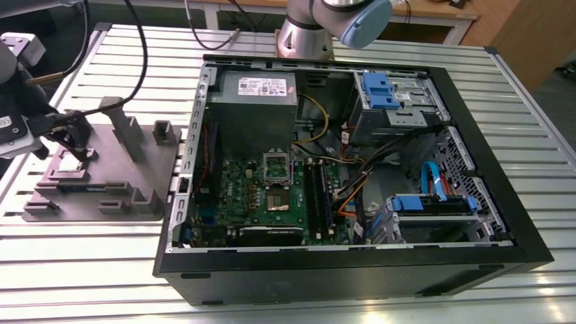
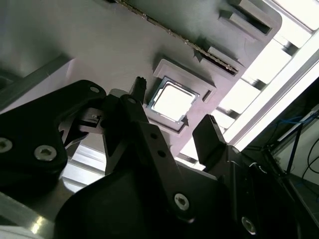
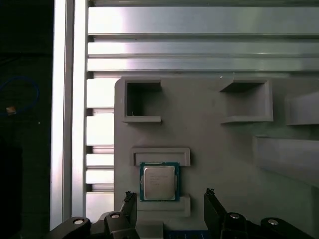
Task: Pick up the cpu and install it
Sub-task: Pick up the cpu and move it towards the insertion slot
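The cpu [image 3: 159, 181] is a small silver-topped square chip with a dark rim, lying flat in a raised holder on the grey plate [image 3: 224, 149]. In both wrist views my gripper [image 3: 169, 201] is open, one black finger [image 3: 130, 204] on each side of the chip and the chip's near edge roughly between the tips. The second wrist view shows the cpu [image 2: 172, 102] bright between the fingertips [image 2: 209, 127] of the gripper [image 2: 174, 102]. In the exterior view the gripper [image 1: 74, 138] hangs over the grey plate [image 1: 99, 196] at the view's left.
An open computer case [image 1: 351, 169] stands to the exterior view's right of the plate, with a green motherboard [image 1: 270, 202], its metal-framed socket [image 1: 277, 199] and black memory sticks [image 1: 317, 192]. Upright grey blocks [image 1: 121, 125] rise from the plate. Cables [image 1: 135, 61] hang near the arm.
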### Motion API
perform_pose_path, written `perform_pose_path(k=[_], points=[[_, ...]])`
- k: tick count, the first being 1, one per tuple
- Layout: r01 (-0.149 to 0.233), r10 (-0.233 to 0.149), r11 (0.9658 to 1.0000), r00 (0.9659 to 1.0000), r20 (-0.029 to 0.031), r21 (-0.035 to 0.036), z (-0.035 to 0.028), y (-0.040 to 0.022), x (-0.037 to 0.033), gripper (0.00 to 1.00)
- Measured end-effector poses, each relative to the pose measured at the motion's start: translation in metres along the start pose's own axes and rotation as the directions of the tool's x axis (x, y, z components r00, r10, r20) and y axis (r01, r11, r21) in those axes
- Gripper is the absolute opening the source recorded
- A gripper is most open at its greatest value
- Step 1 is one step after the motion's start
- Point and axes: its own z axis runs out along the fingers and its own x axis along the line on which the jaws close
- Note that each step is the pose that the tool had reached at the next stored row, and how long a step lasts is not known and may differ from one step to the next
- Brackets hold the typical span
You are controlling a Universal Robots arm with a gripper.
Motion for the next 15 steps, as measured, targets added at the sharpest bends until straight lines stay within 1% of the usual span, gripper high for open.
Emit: perform_pose_path(k=[3, 6, 11, 15], points=[[0.000, 0.000, 1.0000, 1.0000, 0.0000, 0.0000, 0.0052, -0.0001, 0.0011, 0.65], [-0.001, 0.001, 1.0000, 1.0000, 0.0000, 0.0000, 0.0091, 0.0004, 0.0026, 0.65], [-0.002, 0.002, 1.0000, 1.0000, 0.0001, -0.0011, 0.0141, 0.0016, 0.0050, 0.65], [-0.003, 0.003, 1.0000, 1.0000, 0.0000, -0.0014, 0.0180, 0.0041, 0.0063, 0.65]])
